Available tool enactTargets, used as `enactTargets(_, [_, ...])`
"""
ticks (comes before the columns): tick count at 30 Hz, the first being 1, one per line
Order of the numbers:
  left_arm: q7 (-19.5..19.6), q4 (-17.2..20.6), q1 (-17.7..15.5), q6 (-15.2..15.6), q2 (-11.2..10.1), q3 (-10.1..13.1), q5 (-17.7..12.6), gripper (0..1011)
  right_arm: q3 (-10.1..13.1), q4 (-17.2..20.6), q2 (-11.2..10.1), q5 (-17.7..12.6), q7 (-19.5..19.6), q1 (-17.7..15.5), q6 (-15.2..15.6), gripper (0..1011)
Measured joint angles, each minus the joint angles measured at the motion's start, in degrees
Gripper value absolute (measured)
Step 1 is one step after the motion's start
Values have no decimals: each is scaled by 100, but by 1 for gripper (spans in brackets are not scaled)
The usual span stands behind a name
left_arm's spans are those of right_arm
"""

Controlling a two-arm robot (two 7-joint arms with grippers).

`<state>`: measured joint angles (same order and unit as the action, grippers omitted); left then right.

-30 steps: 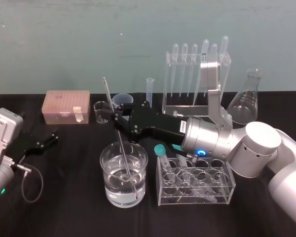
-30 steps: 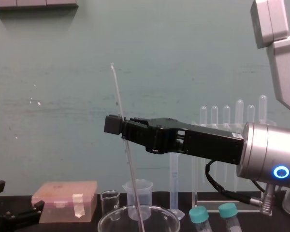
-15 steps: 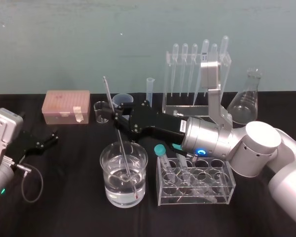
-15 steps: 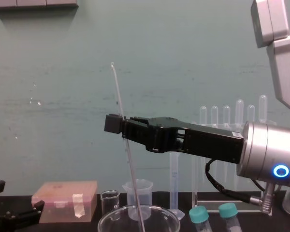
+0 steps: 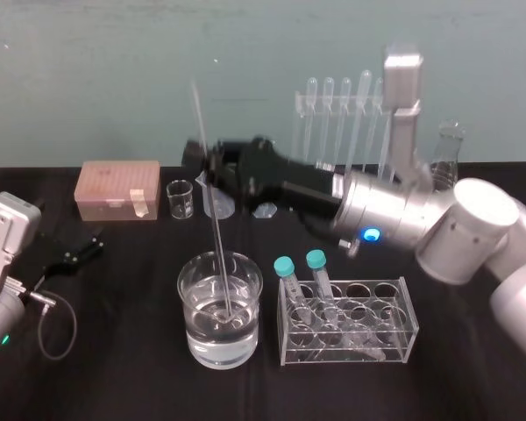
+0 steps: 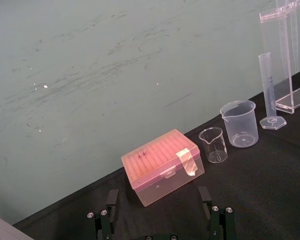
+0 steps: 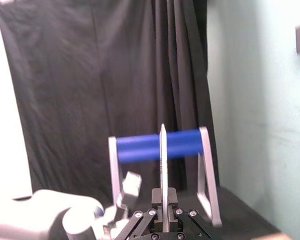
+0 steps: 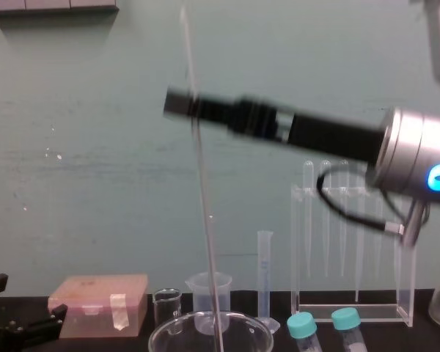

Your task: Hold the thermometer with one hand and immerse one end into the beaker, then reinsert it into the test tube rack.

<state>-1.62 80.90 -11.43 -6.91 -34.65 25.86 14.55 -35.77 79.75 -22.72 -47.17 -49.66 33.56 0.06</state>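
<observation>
We see the glass thermometer [image 5: 219, 241] near-upright, tip in the round beaker [image 5: 181, 285], right hand [image 5: 203, 162] pinching it. The left gripper [image 5: 86, 248] sits spread at the left edge of the worktop [image 5: 114, 377].

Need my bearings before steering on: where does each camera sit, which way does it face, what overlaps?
Head: high, looking down at the table; right end effector holds the thermometer, lower end inside the beaker; left end effector at the left.
Chest: low, looking across to the wall; right end effector reaches in from the right.
Left wrist: near the table, facing the pink box; its open end effector shows.
Right wrist: looks along its end effector, shut on the thermometer.
Shared: head and chest both show thermometer, beaker, test tube rack.
</observation>
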Motion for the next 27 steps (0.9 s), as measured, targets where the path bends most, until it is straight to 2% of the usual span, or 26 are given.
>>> enactTargets(5, [0, 0, 0, 0, 0, 0, 0, 1008, 259, 388, -124, -480, -64, 182, 250, 57])
enactTargets(8, [0, 0, 0, 0, 0, 0, 0, 1008, 438, 593, -233, -637, -4, 288, 276, 57])
enactTargets(11, [0, 0, 0, 0, 0, 0, 0, 1008, 596, 700, -331, -679, 135, 348, 219, 57])
enactTargets(16, [0, 0, 0, 0, 0, 0, 0, 1008, 966, 841, -647, -555, 746, 334, -92, 57])
enactTargets(20, [0, 0, 0, 0, 0, 0, 0, 1008, 1245, 941, -927, -381, 1203, 126, -278, 56])
enactTargets(21, [0, 0, 0, 0, 0, 0, 0, 1008, 1365, 1000, -1041, -335, 1380, -20, -311, 56])
enactTargets(24, [0, 0, 0, 0, 0, 0, 0, 1008, 1538, 1119, -1202, -319, 1598, -276, -307, 56])
enactTargets(27, [0, 0, 0, 0, 0, 0, 0, 1008, 1713, 1316, -1387, -367, 1776, -668, -205, 56])
